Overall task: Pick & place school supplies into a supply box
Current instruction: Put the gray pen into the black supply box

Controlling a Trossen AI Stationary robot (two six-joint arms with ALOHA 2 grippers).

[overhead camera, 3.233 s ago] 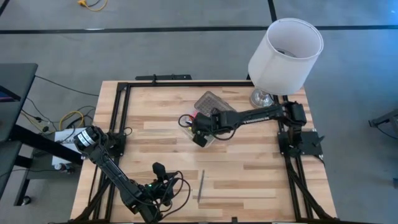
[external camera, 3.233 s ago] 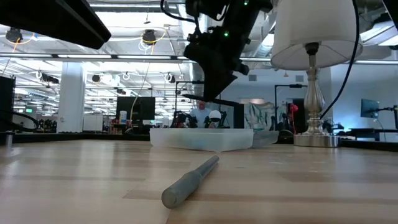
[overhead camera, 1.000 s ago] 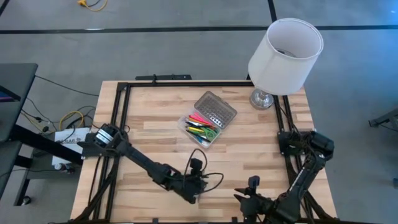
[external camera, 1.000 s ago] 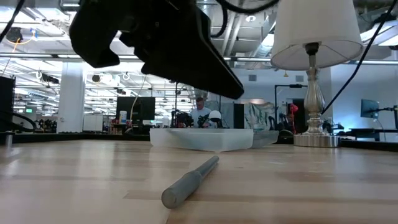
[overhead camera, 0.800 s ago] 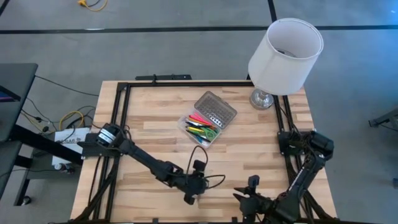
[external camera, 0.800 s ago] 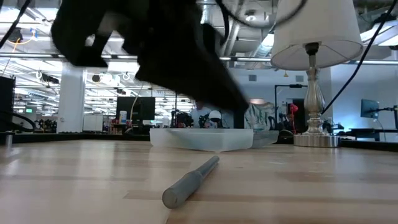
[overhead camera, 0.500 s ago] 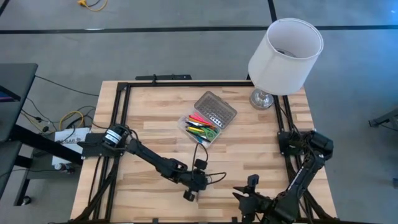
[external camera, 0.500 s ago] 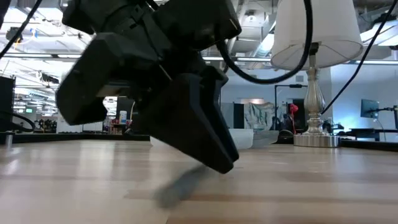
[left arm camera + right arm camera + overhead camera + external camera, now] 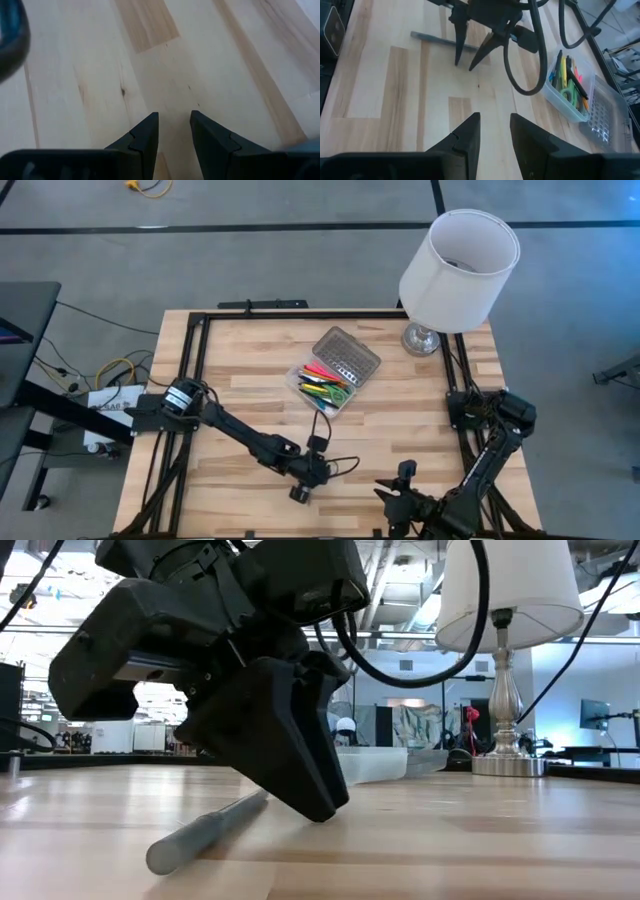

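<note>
left gripper (image 9: 300,790) lowered, grey pen (image 9: 205,830) shifted, partly hidden

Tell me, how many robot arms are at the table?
2. The left arm reaches from the table's left side across the wood toward the grey pen. The right arm is folded at the table's right front corner, waiting.

Bright, even overhead light; soft foreground.

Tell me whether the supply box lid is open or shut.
Open. In the high view the grey dotted lid lies folded back beside the clear supply box, leaving the coloured pens inside uncovered.
</note>
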